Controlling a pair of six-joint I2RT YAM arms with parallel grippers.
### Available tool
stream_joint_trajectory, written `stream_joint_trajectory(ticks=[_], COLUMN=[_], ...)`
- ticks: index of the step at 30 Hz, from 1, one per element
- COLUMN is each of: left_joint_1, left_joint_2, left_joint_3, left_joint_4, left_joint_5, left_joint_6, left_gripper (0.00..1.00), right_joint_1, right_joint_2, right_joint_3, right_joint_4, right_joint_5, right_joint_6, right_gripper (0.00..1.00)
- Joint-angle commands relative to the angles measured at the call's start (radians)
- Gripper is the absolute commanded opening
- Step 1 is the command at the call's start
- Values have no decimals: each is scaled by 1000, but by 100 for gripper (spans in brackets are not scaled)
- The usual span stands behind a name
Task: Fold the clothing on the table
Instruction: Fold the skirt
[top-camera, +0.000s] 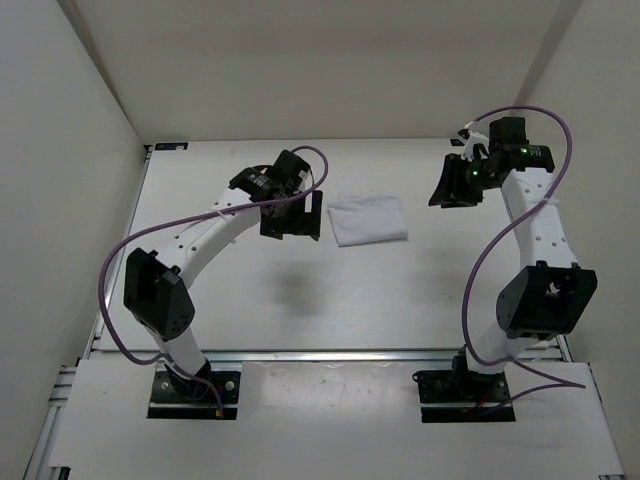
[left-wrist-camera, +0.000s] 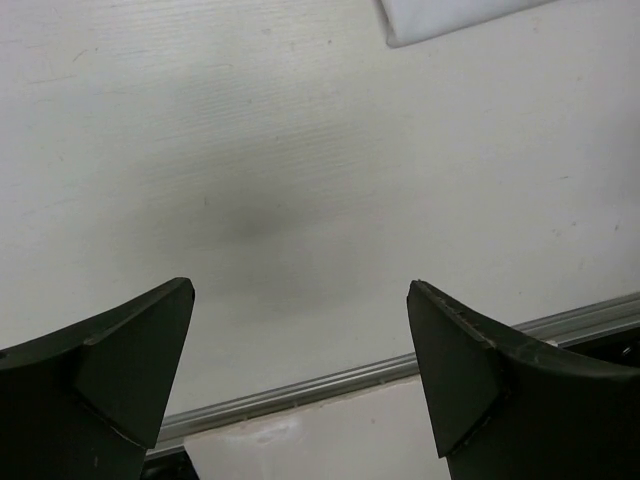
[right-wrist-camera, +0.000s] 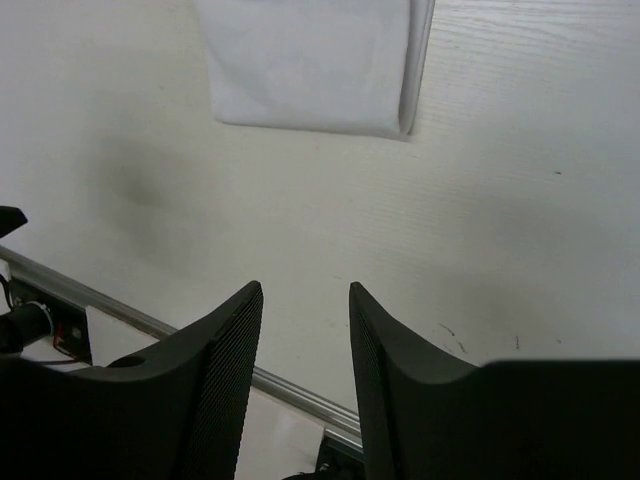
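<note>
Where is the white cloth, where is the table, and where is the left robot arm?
clothing (top-camera: 368, 219), top view, middle of the fabric.
table (top-camera: 400, 290), top view, bare surface nearer the arm bases.
left arm (top-camera: 210, 235), top view, white forearm segment.

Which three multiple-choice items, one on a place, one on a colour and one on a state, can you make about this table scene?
1. The clothing lies: A flat on the table; B inside a tool; C off the table.
2. The cables are: A green; B purple; C yellow.
3. The left tool is: A shut on cloth; B open, empty; C shut, empty.
A: it rests on the tabletop, untouched. B: both loops look purple. B: a wide gap shows, with nothing in it.
</note>
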Motion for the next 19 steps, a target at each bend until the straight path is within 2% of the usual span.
stream_joint_trajectory(ticks=[1,8,14,17,19], left_joint_1=[-12,98,132,177,184], left_joint_2=[-64,-221,-284,-301,-305], left_joint_3=[-12,-115,-152,-187,-190], left_joint_4=[51,216,227,251,231], left_joint_5=[-41,112,137,235,232], left_joint_6=[-44,-110,-117,-137,-136], left_gripper=[99,98,99,98,99], right_joint_1=[8,-8,8,27,38], right_joint_2=[0,77,98,102,112], right_joint_3=[21,64,50,64,70], right_joint_4=[8,8,16,17,17], right_joint_5=[62,78,88,88,101], right_joint_6=[-7,-4,-35,-40,-46], right_gripper=[46,46,47,46,47])
